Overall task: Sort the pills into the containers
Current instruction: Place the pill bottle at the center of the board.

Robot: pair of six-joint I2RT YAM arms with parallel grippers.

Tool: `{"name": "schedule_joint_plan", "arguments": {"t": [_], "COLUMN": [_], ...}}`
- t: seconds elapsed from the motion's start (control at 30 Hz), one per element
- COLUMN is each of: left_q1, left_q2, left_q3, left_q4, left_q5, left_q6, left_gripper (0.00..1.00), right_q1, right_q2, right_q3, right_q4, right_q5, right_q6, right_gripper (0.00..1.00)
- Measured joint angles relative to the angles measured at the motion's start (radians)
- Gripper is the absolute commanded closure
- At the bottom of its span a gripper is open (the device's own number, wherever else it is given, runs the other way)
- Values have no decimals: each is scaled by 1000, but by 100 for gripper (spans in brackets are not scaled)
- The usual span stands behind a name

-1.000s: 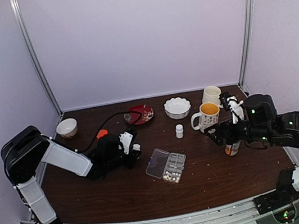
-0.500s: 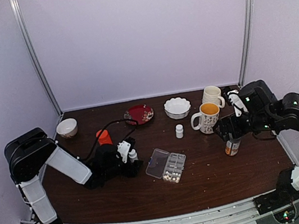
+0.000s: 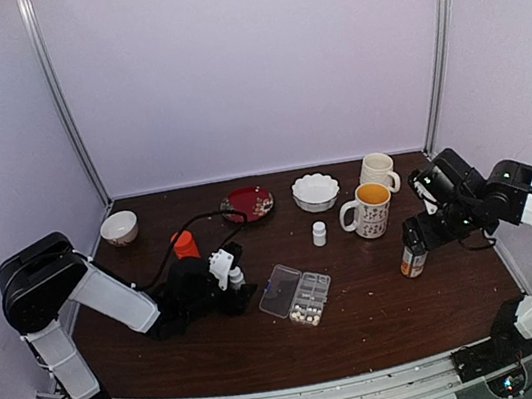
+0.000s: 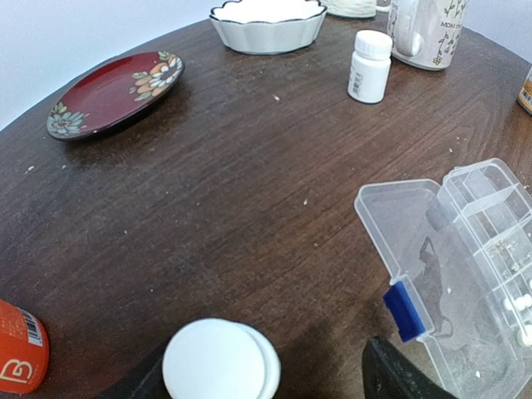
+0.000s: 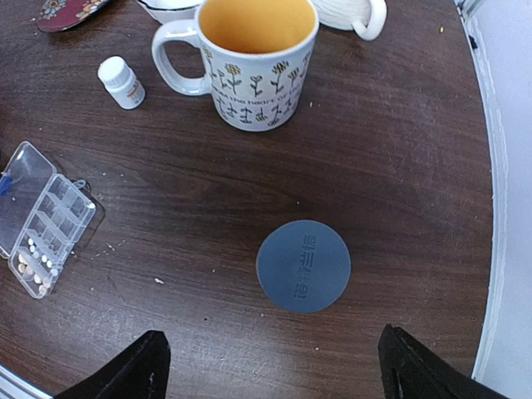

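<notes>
On the dark table [image 3: 388,327] the pill box [image 3: 297,296], pills [image 3: 310,315] in its near cells, lay just beside the left gripper [image 3: 233,284] at its 3 o'clock, jaws apart either side of a white cap [image 4: 220,362], while the right gripper [image 3: 416,233], also spread, hung well apart toward the box's 2 o'clock.

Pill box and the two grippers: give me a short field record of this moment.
pill box: lying flat, lid swung open
pills: a few inside, at one end of the box
left gripper: open, fingers either side of the white-capped bottle
right gripper: open, above the grey-capped bottle, not touching it
loose pills outside the box: none that I can make out
</notes>
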State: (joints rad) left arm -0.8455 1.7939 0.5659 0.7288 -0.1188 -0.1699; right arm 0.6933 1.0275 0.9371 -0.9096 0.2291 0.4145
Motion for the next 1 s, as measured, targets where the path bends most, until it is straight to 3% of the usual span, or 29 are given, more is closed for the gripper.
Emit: {"name": "schedule_joint_plan", "arguments": {"t": [0.23,0.43,1.0], "left_q1": [-56,-110,-147], "left_q2": [-62,-206,-528], "left_q3": [-15,-27,-43], "left_q4": [-59,-151,-301], "left_q5": [-83,-170,-251], "left_q6": [0,0,23], "left_gripper": [26,25,25], "right_q1": [-136,-205,-219], "right_q2": [29,101,218], "right_q3": [-54,-67,-72], "right_q4": [35,91,146], "right_q5": [-112,-166,-176], "right_q6": [-13,-22,-23], "right_gripper": [8,14,37]}}
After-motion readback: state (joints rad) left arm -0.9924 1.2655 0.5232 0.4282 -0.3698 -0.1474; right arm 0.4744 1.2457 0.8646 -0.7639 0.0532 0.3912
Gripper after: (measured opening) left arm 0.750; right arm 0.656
